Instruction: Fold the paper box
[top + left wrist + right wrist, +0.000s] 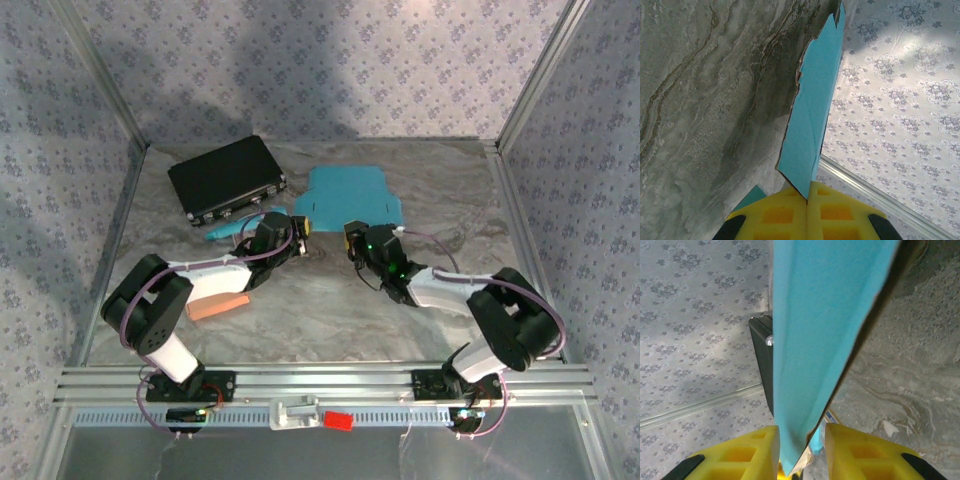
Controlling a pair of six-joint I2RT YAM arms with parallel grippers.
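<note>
Left claw (807, 192) pinches the paper (812, 100) low in frame, we cannot tell if right claw (801, 432) grips, and a hard tug may rip it.

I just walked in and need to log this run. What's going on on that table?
Two robot arms are working on a flat teal paper box lying toward the far side of the table. The left pincer is shut on one near edge. The right pincer has another edge between its fingers, but I cannot tell if it is clamped. The box looks mostly unfolded. A black case sits beside it.
</note>
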